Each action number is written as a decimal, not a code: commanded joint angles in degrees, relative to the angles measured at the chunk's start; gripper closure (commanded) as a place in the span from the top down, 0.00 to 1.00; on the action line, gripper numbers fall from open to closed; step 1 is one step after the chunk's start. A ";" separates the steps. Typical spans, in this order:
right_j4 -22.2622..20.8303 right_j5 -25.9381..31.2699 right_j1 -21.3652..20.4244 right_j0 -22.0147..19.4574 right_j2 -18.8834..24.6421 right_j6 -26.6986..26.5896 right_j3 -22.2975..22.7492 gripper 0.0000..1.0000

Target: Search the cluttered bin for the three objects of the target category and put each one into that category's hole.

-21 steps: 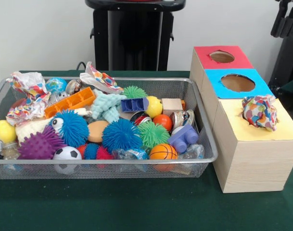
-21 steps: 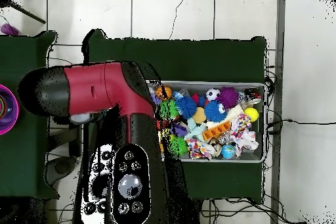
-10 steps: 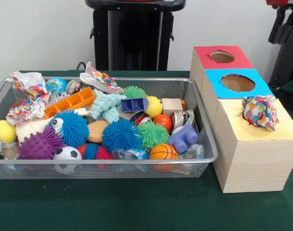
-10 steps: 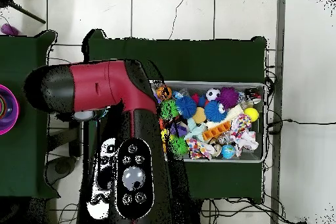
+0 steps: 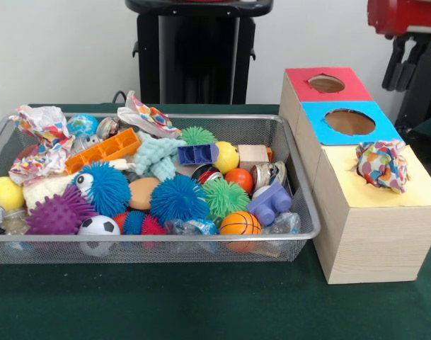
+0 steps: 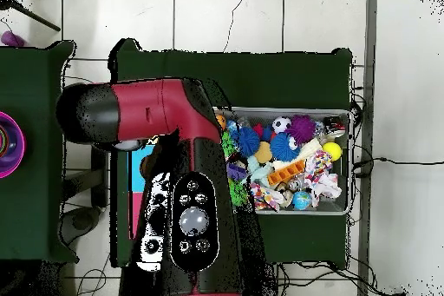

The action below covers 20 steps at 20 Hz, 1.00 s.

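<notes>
A colourful crumpled paper wad [image 5: 382, 164] sits on the hole of the yellow-topped box [image 5: 413, 188], partly sticking out. Two more patterned paper wads lie in the wire bin [image 5: 300, 180]: one [image 5: 39, 138] at the left end, one [image 5: 148, 117] on the back rim. In the overhead view they show at the bin's right end [image 6: 323, 175] and lower edge [image 6: 260, 194]. My gripper [image 5: 407, 64] hangs black under a red arm section at the top right, beyond the boxes and well above them. Nothing shows in it.
The bin also holds spiky balls, a small basketball [image 5: 240, 223], a soccer ball [image 5: 98, 227], plastic blocks and an orange tray [image 5: 102, 150]. Red-topped [image 5: 327, 83] and blue-topped [image 5: 349, 122] boxes with round holes stand behind the yellow one. From above, the arm [image 6: 186, 214] covers part of the boxes.
The arm has come further into the front view at the top right, its red section now showing. From above it has shifted right, toward the bin. The paper wads have not moved.
</notes>
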 commanded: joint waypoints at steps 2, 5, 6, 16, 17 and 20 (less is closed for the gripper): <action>-1.96 -4.00 4.37 -2.13 4.70 -0.57 4.49 0.00; -2.06 -4.92 4.68 -2.15 4.82 -0.45 4.21 0.00; -2.00 -4.74 4.93 -2.15 4.87 -0.42 3.89 0.00; -1.70 -7.46 5.46 -2.18 4.97 0.94 4.95 0.00; -1.71 -7.85 5.52 -2.14 4.96 1.11 5.15 0.00; -1.75 -9.15 5.54 -2.04 4.94 1.53 5.73 0.00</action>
